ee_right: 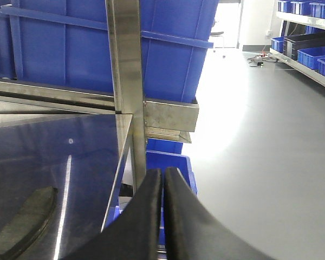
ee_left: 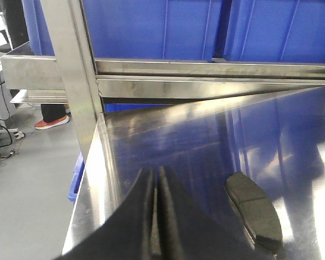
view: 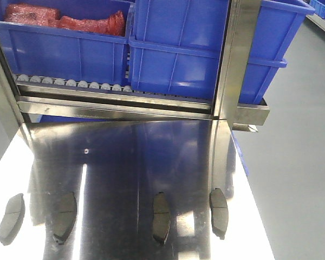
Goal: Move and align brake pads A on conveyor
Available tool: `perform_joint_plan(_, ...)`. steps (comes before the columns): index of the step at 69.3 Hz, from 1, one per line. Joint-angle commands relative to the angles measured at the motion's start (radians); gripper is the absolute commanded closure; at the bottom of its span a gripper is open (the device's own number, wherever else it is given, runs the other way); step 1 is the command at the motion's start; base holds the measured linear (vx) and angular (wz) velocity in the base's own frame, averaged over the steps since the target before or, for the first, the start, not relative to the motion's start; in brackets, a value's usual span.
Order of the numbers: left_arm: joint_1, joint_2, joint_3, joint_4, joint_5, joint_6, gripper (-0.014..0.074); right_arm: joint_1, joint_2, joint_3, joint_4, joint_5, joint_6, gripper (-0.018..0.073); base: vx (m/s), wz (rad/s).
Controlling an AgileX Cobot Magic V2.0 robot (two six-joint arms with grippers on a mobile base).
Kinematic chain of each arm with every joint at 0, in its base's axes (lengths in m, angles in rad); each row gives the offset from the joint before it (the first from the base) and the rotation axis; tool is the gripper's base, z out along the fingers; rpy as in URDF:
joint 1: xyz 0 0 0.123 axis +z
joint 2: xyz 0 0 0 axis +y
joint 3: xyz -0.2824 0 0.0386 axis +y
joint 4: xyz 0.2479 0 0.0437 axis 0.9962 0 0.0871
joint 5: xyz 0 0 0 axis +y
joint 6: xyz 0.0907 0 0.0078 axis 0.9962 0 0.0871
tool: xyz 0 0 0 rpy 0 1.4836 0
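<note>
Several dark grey brake pads lie in a row near the front of the shiny steel table: one at far left [view: 11, 218], one left of middle [view: 64, 216], one right of middle [view: 161, 217] and one at the right edge [view: 219, 211]. The conveyor is out of view. My left gripper [ee_left: 156, 179] is shut and empty above the table's left edge, with a pad [ee_left: 254, 210] to its right. My right gripper [ee_right: 163, 176] is shut and empty past the table's right edge, with a pad [ee_right: 24, 221] to its left. Neither gripper shows in the front view.
A steel rack with rollers [view: 116, 100] stands behind the table, carrying blue bins [view: 179, 49]; one bin holds red bagged goods [view: 65, 20]. A steel upright post [view: 235, 59] stands at the right. More blue bins [ee_right: 168, 162] sit under the table's right edge. Grey floor [view: 298, 162] lies to the right.
</note>
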Motion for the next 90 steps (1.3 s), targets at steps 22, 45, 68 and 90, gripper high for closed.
perform_joint_plan(22, -0.003, -0.014, 0.018, -0.009, -0.075, -0.008, 0.0603, -0.003, -0.012, 0.011, -0.007, -0.076, -0.002, 0.0566, 0.0, 0.0)
perform_joint_plan(45, -0.003, -0.014, 0.018, -0.009, -0.075, -0.008, 0.0603, -0.003, -0.012, 0.011, -0.007, -0.076, -0.002, 0.0566, 0.0, 0.0)
perform_joint_plan(68, -0.003, -0.014, 0.018, -0.009, -0.075, -0.008, 0.0603, -0.003, -0.012, 0.011, -0.007, -0.076, -0.002, 0.0566, 0.0, 0.0)
perform_joint_plan(90, -0.003, -0.014, 0.017, -0.009, -0.163, -0.008, 0.0603, -0.003, -0.012, 0.011, -0.007, -0.076, -0.002, 0.0566, 0.0, 0.0)
